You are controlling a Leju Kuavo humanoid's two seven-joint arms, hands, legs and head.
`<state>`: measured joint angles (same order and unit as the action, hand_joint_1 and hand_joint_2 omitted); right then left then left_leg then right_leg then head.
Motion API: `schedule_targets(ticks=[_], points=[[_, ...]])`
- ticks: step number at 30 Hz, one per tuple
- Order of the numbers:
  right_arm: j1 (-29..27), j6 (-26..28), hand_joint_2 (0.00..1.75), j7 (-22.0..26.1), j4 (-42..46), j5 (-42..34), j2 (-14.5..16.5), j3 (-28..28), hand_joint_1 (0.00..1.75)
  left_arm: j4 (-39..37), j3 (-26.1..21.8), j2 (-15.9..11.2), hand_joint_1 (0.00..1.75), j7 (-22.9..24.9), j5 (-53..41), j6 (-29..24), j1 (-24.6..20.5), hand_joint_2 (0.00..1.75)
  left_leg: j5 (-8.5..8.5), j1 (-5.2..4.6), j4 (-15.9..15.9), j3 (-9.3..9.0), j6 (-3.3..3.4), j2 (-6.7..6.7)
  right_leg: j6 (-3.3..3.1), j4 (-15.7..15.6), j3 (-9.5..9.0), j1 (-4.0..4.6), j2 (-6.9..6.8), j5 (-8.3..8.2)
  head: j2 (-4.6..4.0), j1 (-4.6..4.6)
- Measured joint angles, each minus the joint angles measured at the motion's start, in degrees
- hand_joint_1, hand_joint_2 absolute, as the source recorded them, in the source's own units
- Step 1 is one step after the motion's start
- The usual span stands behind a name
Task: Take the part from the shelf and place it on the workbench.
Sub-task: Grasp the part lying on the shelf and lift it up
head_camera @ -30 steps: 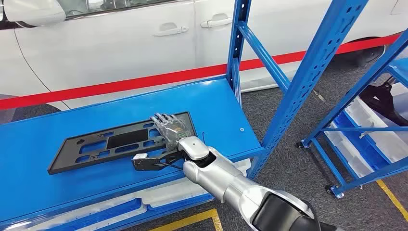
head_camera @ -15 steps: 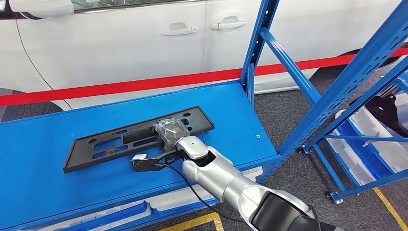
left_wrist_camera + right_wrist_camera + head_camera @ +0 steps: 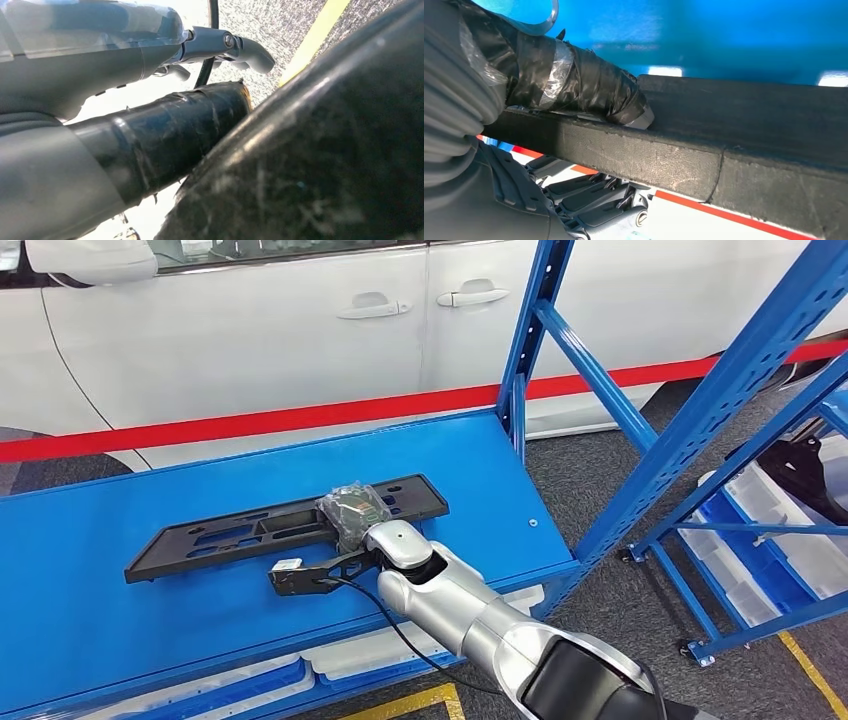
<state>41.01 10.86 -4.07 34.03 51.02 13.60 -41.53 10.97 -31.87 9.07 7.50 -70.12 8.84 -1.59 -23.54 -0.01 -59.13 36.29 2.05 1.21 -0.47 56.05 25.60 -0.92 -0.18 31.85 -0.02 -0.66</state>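
The part (image 3: 240, 532) is a long, flat black plastic plate with cut-outs, lying across the blue shelf board (image 3: 100, 630). Its near long edge is tipped up off the board. My right hand (image 3: 352, 508) grips the plate's right portion from the near side. In the right wrist view the taped thumb (image 3: 574, 85) presses one face of the plate's edge (image 3: 734, 155) and the fingers (image 3: 589, 200) curl under the other face. My left hand (image 3: 100, 75) hangs over the floor with nothing in it, its fingers stretched out.
A white car (image 3: 250, 330) with a red stripe stands just behind the shelf. Blue uprights (image 3: 530, 340) and a diagonal brace rise at the shelf's right end. A second blue rack with white bins (image 3: 780, 530) stands at the right. White trays (image 3: 350, 645) sit under the shelf board.
My right hand's fingers went from flat on the plate to curled around it, and the plate's near edge has tipped up. The camera shifted, so the whole scene moved right.
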Motion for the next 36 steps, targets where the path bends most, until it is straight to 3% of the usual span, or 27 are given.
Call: schedule_targets(ticks=[3,7,17,22,26,31,36], points=[[0.0,0.0,1.75,0.01,0.0,-0.08,0.0,0.0,1.75,0.0,0.0,0.0,0.0,-0.08,0.03,0.03,0.0,0.0,0.01,0.01,0.0,-0.02,0.0,0.0,0.06,0.01,0.0,0.01,-0.02,0.02,0.0,0.0],[0.01,0.07,1.75,0.19,0.0,-0.34,0.0,0.0,1.75,0.0,-0.03,0.0,0.0,-0.37,0.19,0.11,-0.02,1.75,0.0,0.02,0.01,-0.03,-0.01,0.0,0.13,0.02,0.0,0.02,-0.02,0.07,0.0,0.0],[-1.44,3.17,1.75,4.79,2.86,-2.23,-0.06,0.1,1.75,0.0,-0.42,-0.09,0.0,-1.28,1.68,-0.14,-0.68,1.75,-0.03,0.03,0.04,-0.01,-0.05,-0.01,0.15,0.05,0.02,0.01,-0.03,0.11,0.0,0.0],[-3.33,5.24,1.75,6.68,12.44,-2.25,-0.85,0.11,1.75,0.0,-0.74,-0.07,0.0,-1.97,2.32,-1.92,-0.63,1.75,-0.05,0.03,0.04,0.03,-0.07,0.01,0.13,0.05,0.05,0.01,-0.06,0.16,0.0,0.0],[-4.22,3.69,1.75,7.65,23.13,-2.32,-2.66,0.17,1.75,0.0,-1.18,-0.01,0.0,-1.66,2.38,-2.6,-0.54,1.75,-0.1,0.0,0.01,0.04,-0.1,0.0,0.15,0.01,0.07,0.0,-0.05,0.16,0.0,0.0],[-4.69,4.2,1.75,10.32,35.26,-0.43,-5.21,0.17,1.75,0.0,-1.49,0.05,0.0,-0.68,2.34,-3.06,-0.32,1.75,-0.3,-0.31,-0.1,0.06,0.09,-0.01,0.87,-0.14,0.06,-0.35,-0.05,0.19,0.0,0.0],[-5.45,7.41,1.75,11.63,42.34,3.08,-7.15,0.17,1.75,0.0,-1.5,0.11,0.0,-0.28,2.07,-3.22,-0.24,1.75,-0.41,-0.58,0.04,-0.03,0.75,-0.01,1.89,-0.23,-0.09,-0.71,-0.02,0.33,0.0,0.01]])
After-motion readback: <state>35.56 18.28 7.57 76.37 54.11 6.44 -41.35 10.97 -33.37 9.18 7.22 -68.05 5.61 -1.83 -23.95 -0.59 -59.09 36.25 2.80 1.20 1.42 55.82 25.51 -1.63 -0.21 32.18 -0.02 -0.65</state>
